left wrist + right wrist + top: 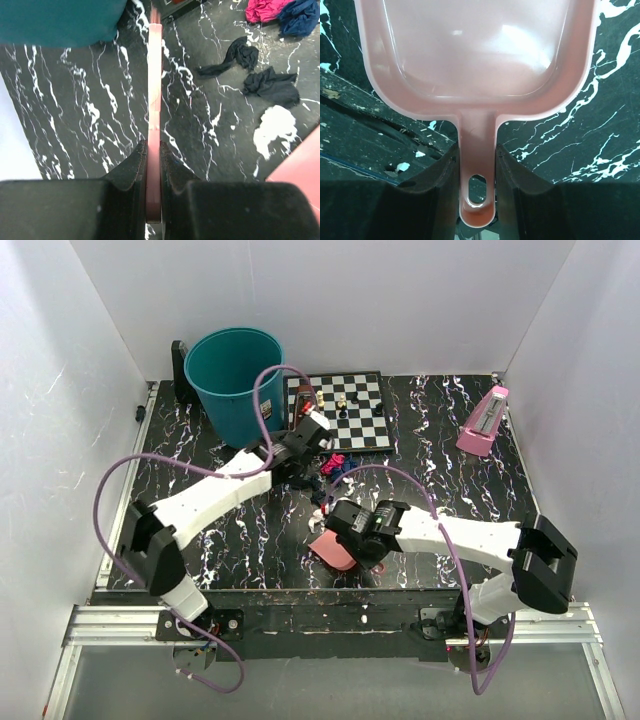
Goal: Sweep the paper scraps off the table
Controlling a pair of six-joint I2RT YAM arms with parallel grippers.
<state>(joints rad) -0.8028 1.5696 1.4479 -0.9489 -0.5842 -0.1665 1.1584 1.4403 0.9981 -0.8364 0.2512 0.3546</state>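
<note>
- Gripping check: left hand clenched on pink strip; right hand grasps dustpan handle.
- Loose scraps lie on tabletop between both hands.
- Best: hold strip edge flush, pan lip down; sweep slowly.

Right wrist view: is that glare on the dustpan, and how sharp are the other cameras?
Right wrist: yes, soft white glare patches on the pink dustpan, outline clear. Left wrist: near fingers dark and blurred, paper scraps sharp. Top external: even light, faint shadows.
</note>
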